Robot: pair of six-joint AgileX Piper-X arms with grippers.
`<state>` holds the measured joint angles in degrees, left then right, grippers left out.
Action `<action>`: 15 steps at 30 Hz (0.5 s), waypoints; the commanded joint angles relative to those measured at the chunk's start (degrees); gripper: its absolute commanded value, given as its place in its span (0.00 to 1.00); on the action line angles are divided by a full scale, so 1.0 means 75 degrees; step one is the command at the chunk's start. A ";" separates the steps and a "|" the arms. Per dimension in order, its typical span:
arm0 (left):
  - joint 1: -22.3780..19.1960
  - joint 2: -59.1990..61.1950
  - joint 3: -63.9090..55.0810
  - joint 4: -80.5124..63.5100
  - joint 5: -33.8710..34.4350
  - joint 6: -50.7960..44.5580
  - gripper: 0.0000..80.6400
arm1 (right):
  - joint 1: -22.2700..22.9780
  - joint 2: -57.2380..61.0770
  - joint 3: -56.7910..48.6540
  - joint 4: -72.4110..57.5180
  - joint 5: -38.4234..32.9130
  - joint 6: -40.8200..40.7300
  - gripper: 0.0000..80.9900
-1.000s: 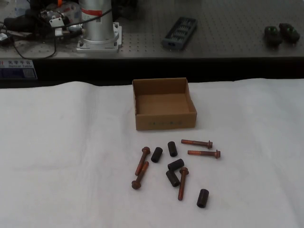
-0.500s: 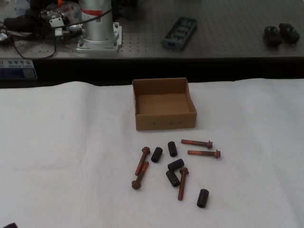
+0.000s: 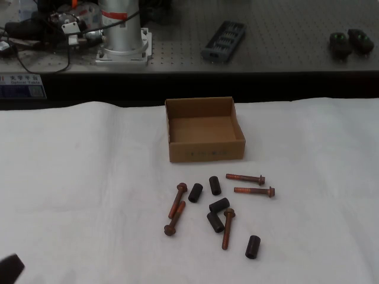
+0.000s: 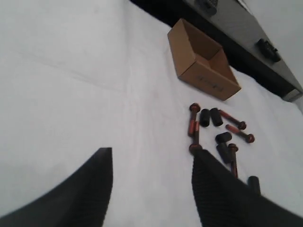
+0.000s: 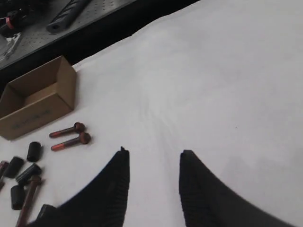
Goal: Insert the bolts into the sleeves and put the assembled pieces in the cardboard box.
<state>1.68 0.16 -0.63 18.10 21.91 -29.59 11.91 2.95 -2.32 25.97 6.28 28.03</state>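
The open cardboard box (image 3: 204,139) stands on the white cloth with nothing inside. In front of it lie several copper-coloured bolts (image 3: 244,178) and several short black sleeves (image 3: 215,185), loose and mixed together. A dark tip of an arm (image 3: 10,269) shows at the near left corner. My left gripper (image 4: 152,153) hovers open over bare cloth, with the box (image 4: 203,61), bolts (image 4: 193,120) and sleeves (image 4: 205,117) well ahead of it. My right gripper (image 5: 154,153) is open too, above bare cloth, with two bolts (image 5: 66,130), sleeves (image 5: 33,151) and the box (image 5: 38,99) off to its side.
Behind the cloth runs a dark perforated bench with a metal column base (image 3: 121,35), cables, a black rack (image 3: 224,40) and two dark knobs (image 3: 350,41). Wide bare cloth (image 3: 71,177) lies on both sides of the parts.
A dark tip of an arm has come into the high view at the near left corner and risen further in. The box, bolts and sleeves have not moved.
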 commanded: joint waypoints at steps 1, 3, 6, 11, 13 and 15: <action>0.0017 -0.0021 -0.0730 0.0011 0.0037 0.0249 0.47 | -0.0055 0.1716 -0.1123 0.0029 -0.0838 -0.0092 0.34; 0.0017 0.0180 -0.1028 0.0484 0.0037 0.0451 0.46 | -0.0055 0.2830 -0.1831 0.0061 -0.1196 -0.0317 0.34; 0.0017 0.0923 -0.1532 0.0976 0.0121 0.0908 0.45 | -0.0055 0.4573 -0.3032 0.0374 -0.2083 -0.0317 0.34; 0.0017 0.2404 -0.2492 0.1067 0.0248 0.1079 0.45 | 0.0102 0.7728 -0.5187 0.1942 -0.3234 -0.0496 0.34; 0.0017 0.2918 -0.2853 0.1067 0.0258 0.1256 0.45 | 0.0364 0.8644 -0.5926 0.2471 -0.3319 -0.0728 0.34; 0.0017 0.3278 -0.3130 0.1067 0.0258 0.1272 0.46 | 0.0735 0.9414 -0.6467 0.2837 -0.3317 -0.0805 0.34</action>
<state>1.68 24.93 -23.88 26.01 23.38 -20.75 18.08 74.69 -50.57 45.81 -17.18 23.10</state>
